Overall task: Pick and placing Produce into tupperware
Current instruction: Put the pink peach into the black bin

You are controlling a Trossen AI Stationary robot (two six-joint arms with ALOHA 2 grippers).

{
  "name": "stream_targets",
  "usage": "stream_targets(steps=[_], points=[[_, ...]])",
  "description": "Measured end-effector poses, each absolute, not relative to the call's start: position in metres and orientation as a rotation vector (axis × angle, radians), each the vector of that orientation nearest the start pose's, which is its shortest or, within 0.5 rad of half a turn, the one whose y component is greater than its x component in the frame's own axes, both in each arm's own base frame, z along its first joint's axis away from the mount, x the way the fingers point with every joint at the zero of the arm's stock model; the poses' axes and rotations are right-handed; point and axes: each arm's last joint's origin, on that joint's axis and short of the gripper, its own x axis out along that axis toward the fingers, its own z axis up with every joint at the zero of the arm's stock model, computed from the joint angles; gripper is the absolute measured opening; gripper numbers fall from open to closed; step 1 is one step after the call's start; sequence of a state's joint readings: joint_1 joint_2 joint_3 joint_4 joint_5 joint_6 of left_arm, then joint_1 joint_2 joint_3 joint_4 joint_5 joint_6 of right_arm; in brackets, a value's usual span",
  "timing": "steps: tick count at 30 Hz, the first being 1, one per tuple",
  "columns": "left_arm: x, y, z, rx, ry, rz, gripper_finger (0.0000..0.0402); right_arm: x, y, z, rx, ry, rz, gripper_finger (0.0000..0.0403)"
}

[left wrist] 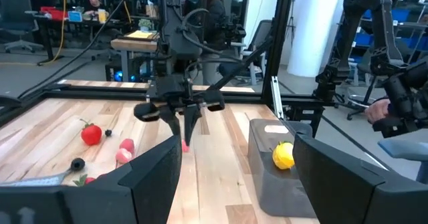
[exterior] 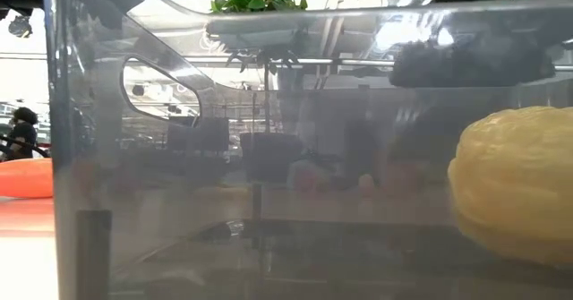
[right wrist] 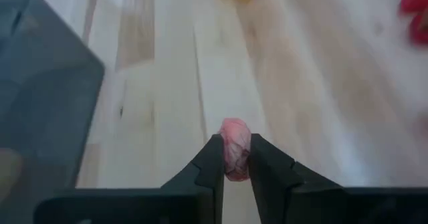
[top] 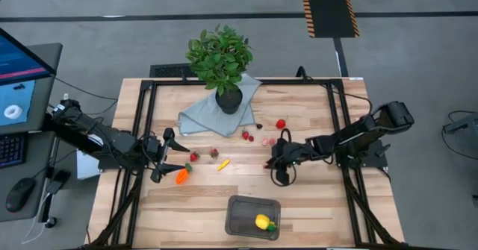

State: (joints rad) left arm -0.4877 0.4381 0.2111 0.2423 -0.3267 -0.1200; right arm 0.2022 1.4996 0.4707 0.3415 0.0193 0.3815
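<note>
The tupperware (top: 252, 217) sits at the lower centre of the high view, on the near edge of the table (top: 314, 209), with one yellow piece (top: 261, 222) already inside, so the sorting is probably only begun. In the same view the right end effector (top: 271, 163) hangs right of centre, beyond the tub, while the left end effector (top: 166, 155) waits at centre left with its fingers spread, the orange carrot (top: 181, 176) just beside it. Loose produce remains between them: one yellow banana (top: 222, 165), two red pieces near the left arm and about four more red and pink ones toward the potted plant (top: 221, 60) standing on a cloth (top: 200, 116). The low view looks through the tub wall, with the yellow piece large at right and the carrot an orange strip at the left edge. The left wrist view shows the right end effector at centre, fingers pointing down, pinching something pink. The right wrist view confirms it: the two fingers (right wrist: 208, 168) are pressed onto one pink berry (right wrist: 235, 148) at lower centre, held clear above the boards, likely for carrying to the tub.
</note>
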Motion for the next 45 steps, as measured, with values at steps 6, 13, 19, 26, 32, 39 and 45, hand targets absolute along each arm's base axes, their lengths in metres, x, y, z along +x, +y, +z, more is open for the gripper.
stream_targets(steps=[6, 13, 19, 26, 32, 39, 45], points=[[0.118, -0.052, 0.22, -0.137, -0.004, -0.161, 0.0272, 0.259, 0.05, 0.154, 0.228, 0.607, 0.091, 0.0079], [0.118, -0.052, 0.22, -0.149, -0.003, -0.16, 0.0272, 0.272, 0.061, 0.19, 0.17, 0.574, 0.144, 0.008], [0.118, -0.052, 0.221, -0.15, -0.005, -0.16, 0.0272, 0.289, 0.084, 0.223, 0.105, 0.582, 0.217, 0.008], [0.118, -0.052, 0.221, -0.15, -0.006, -0.16, 0.0272, 0.306, 0.117, 0.242, 0.064, 0.614, 0.297, 0.008], [0.118, -0.052, 0.221, -0.15, -0.006, -0.159, 0.0272, 0.323, 0.15, 0.24, 0.052, 0.667, 0.351, 0.008], [0.118, -0.052, 0.221, -0.152, -0.005, -0.159, 0.0272, 0.339, 0.185, 0.232, 0.052, 0.754, 0.384, 0.008], [0.118, -0.052, 0.22, -0.159, -0.002, -0.159, 0.0272, 0.346, 0.197, 0.217, 0.088, 0.836, 0.363, 0.008]])
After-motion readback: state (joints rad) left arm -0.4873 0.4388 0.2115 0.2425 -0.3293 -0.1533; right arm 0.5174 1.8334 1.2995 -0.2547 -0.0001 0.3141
